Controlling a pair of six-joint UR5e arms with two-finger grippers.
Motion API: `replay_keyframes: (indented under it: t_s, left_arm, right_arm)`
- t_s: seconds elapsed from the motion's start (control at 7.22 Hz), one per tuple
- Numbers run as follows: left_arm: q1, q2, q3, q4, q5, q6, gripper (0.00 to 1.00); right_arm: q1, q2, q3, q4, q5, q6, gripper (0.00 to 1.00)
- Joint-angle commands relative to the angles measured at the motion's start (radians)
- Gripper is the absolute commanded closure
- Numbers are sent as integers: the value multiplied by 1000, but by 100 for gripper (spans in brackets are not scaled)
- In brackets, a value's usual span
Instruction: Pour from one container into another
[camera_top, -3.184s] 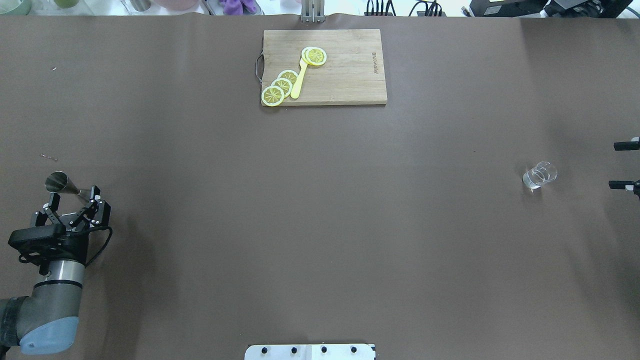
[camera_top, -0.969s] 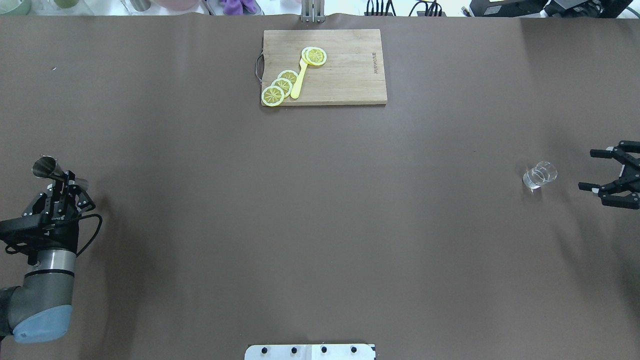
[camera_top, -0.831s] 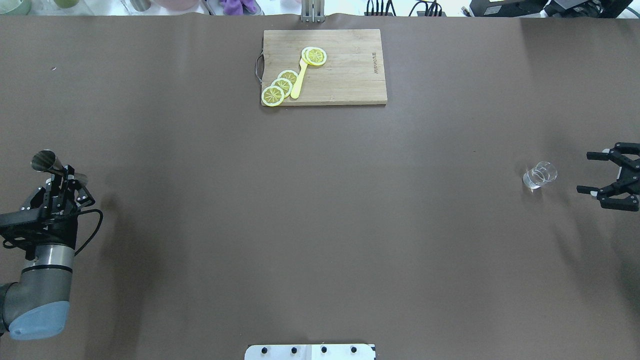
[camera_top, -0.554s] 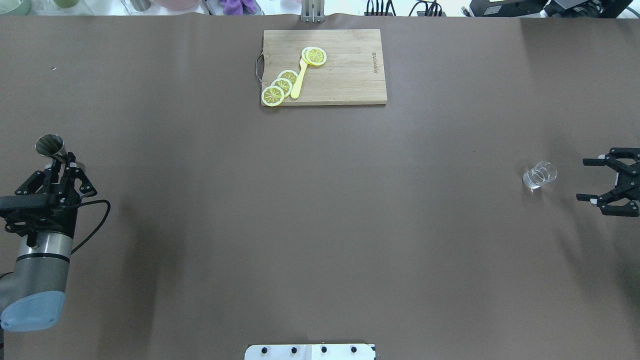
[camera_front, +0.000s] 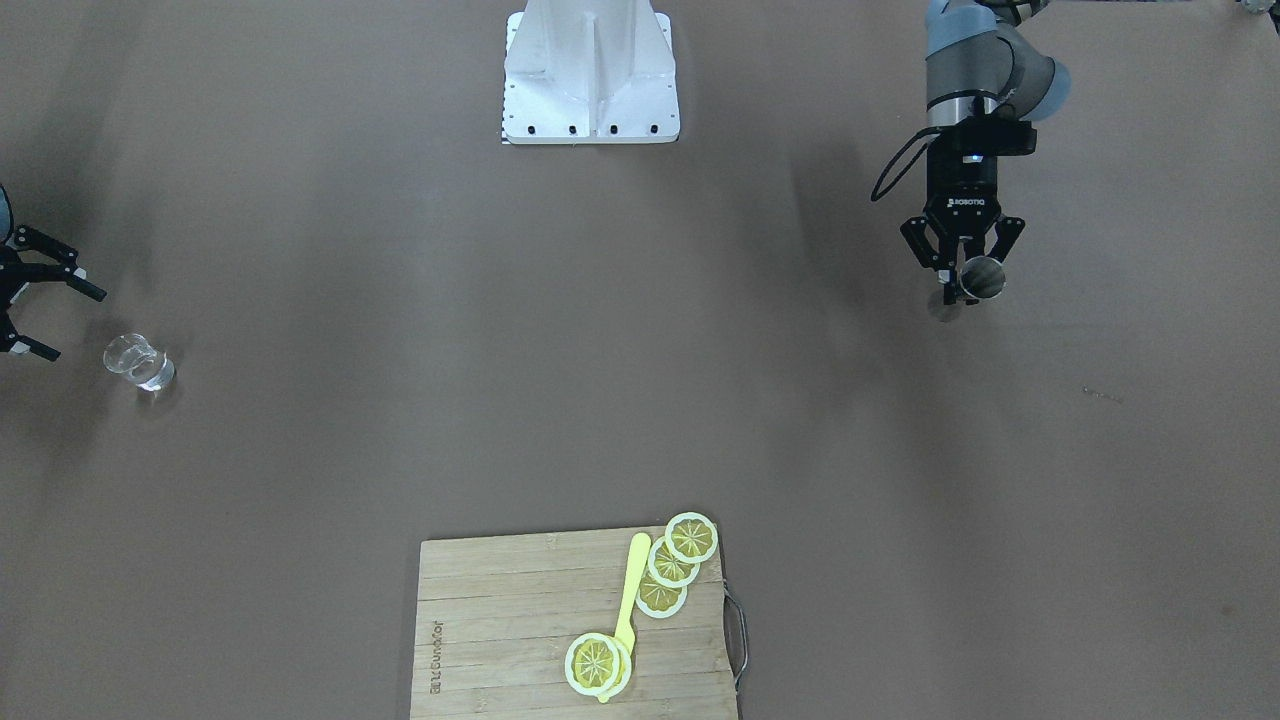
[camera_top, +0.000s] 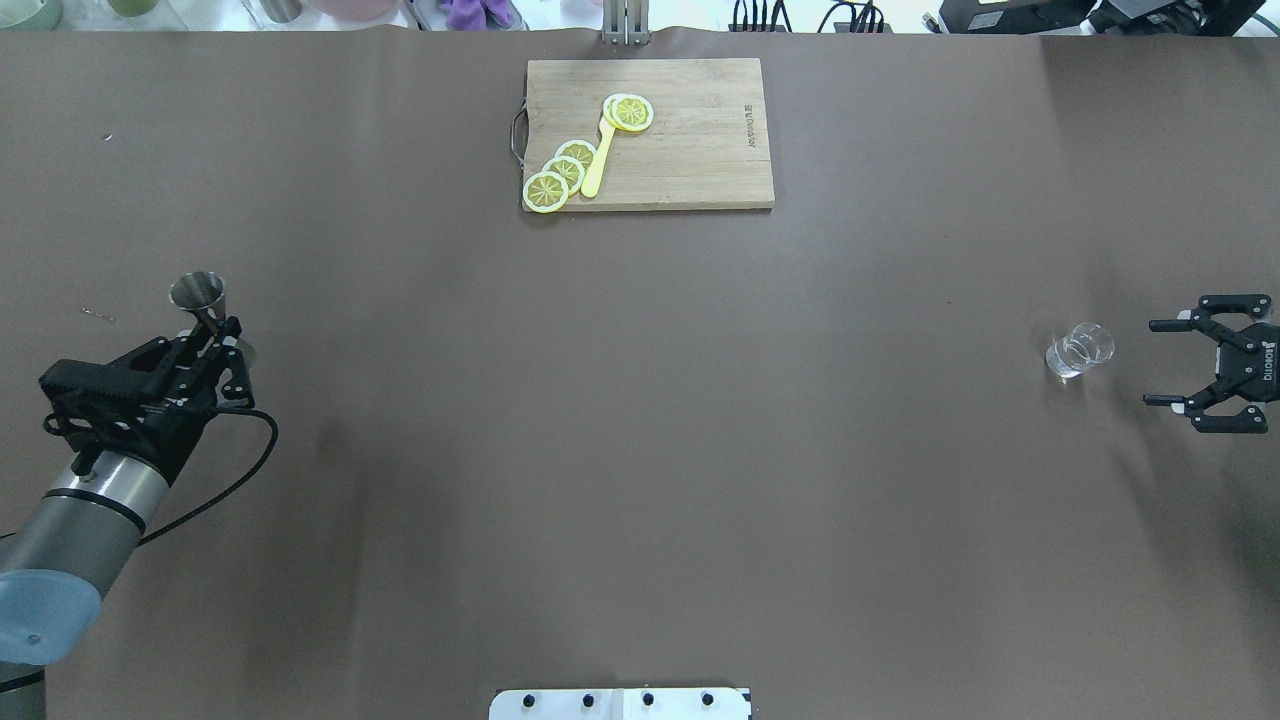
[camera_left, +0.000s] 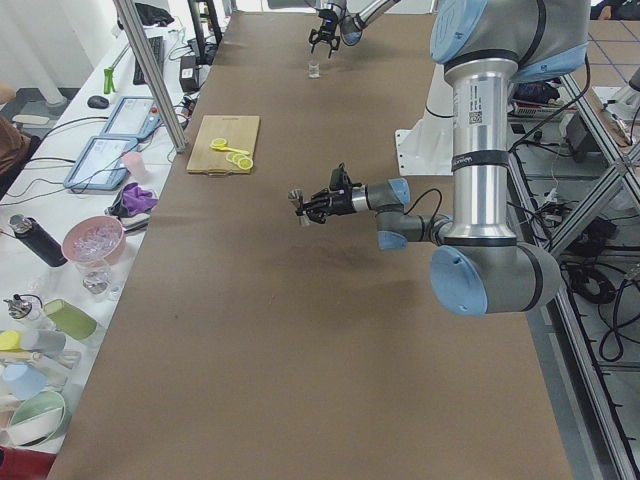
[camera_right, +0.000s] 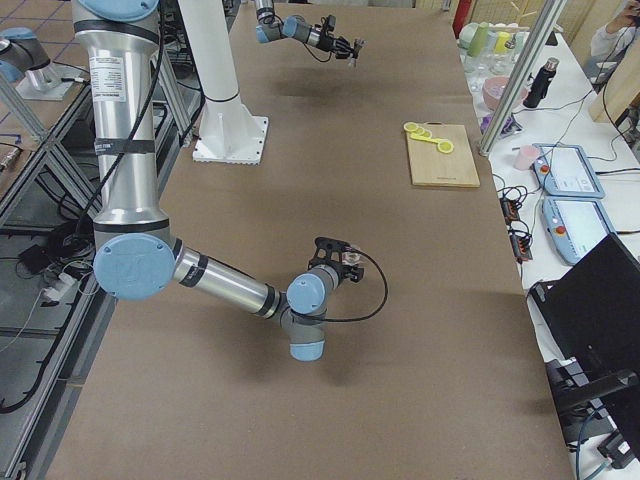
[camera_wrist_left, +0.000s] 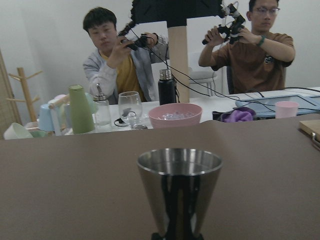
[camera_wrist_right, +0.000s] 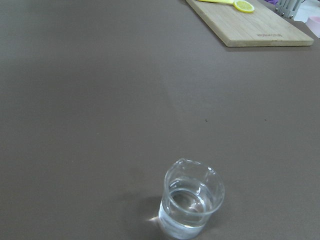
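A steel jigger (camera_top: 197, 292) stands upright in my left gripper (camera_top: 215, 335), which is shut on its narrow waist, at the table's left side. It shows low in the left wrist view as a shiny cone (camera_wrist_left: 179, 187); its inside is hidden. In the front-facing view the jigger (camera_front: 982, 275) hangs in the gripper (camera_front: 962, 278), well above the cloth. A small glass beaker (camera_top: 1079, 350) with clear liquid stands far right. My right gripper (camera_top: 1150, 362) is open, a short way to its right, jaws facing it. The beaker (camera_wrist_right: 191, 205) sits low in the right wrist view.
A wooden cutting board (camera_top: 700, 150) with lemon slices (camera_top: 560, 172) and a yellow knife (camera_top: 598, 165) lies at the far middle. The robot's base plate (camera_top: 620, 703) is at the near edge. Two people and cups, a bowl (camera_wrist_left: 175, 114) and bottles lie beyond the table's far edge.
My left gripper has carried the jigger to the right, towards the table's middle, and swung round. My right gripper has come in from the right edge, closer to the beaker, still open.
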Motion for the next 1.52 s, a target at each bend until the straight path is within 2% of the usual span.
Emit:
replay_keyframes:
  t_s: [0.0, 0.14, 0.28, 0.42, 0.69, 0.83, 0.97, 1.25, 1.38]
  left_arm:
    - [-30, -90, 4, -84, -183, 409, 100]
    - [-27, -130, 9, -84, -226, 525, 100]
    - [-7, -174, 20, -99, -250, 526, 100]
    - [-10, -220, 24, -95, -350, 535, 100]
    - [-19, -393, 134, -99, -508, 521, 100]
    - [-30, -436, 144, -93, -562, 527, 100]
    - [-44, -507, 159, -90, -681, 532, 100]
    - [-88, -575, 198, -98, -776, 550, 100]
    - [-122, -587, 201, -93, -860, 576, 100]
  right_arm:
    - [0, 21, -27, -1, 25, -52, 8]
    - [0, 22, -30, -1, 27, -61, 8]
    - [0, 35, -42, -1, 27, -59, 8]
    - [0, 54, -71, -1, 28, -59, 8]
    - [0, 71, -98, -1, 27, -59, 8]
    - [0, 78, -105, -4, 27, -58, 8]
    - [0, 82, -108, -7, 27, -58, 8]
    - [0, 101, -111, -14, 27, -50, 8]
    - [0, 105, -111, -25, 27, -50, 8]
